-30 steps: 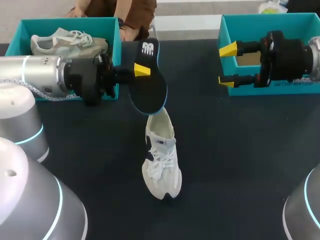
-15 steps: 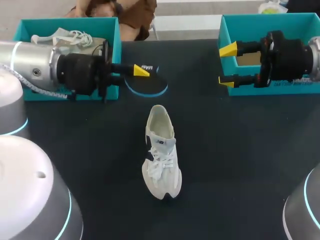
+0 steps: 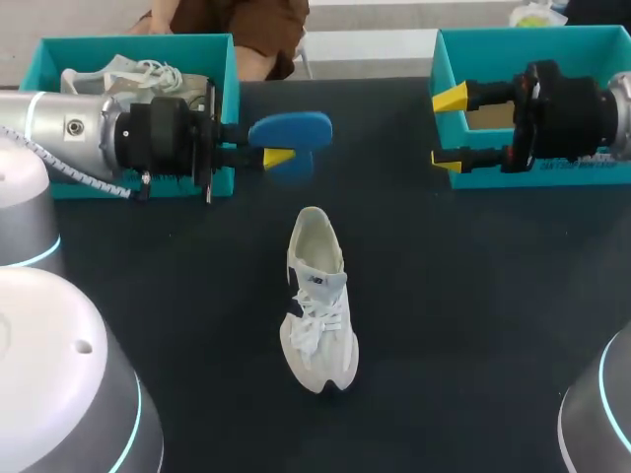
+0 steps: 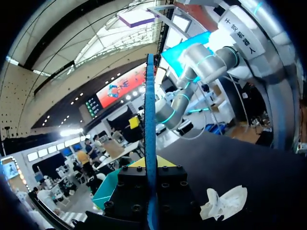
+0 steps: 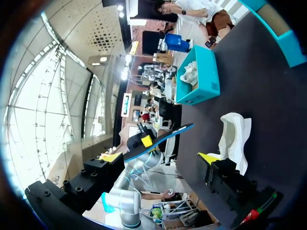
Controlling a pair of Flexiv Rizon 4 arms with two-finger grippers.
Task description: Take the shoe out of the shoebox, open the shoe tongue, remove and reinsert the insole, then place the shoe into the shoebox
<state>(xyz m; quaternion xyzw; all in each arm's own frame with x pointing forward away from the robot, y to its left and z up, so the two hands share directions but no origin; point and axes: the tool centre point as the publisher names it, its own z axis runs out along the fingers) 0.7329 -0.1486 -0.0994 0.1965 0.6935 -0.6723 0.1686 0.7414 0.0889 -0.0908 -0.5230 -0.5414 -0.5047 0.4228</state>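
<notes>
Left gripper [image 3: 273,146] pinches the blue insole [image 3: 291,129] flat, likely readying it for the white sneaker [image 3: 317,301]; right gripper [image 3: 449,129] hangs spread, empty.

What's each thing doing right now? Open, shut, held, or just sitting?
insole: held above the table
left gripper: shut on the insole
right gripper: open, holding nothing
white shoe: upright on the table
left shoebox: open, another shoe inside
right shoebox: open

We see the dark surface [image 3: 473,296] lit evenly from overhead — only a faint, soft shadow hugs the white shoe [image 3: 317,305]. The blue insole [image 3: 291,130] catches the light; daylight glares white in our right wrist view.
</notes>
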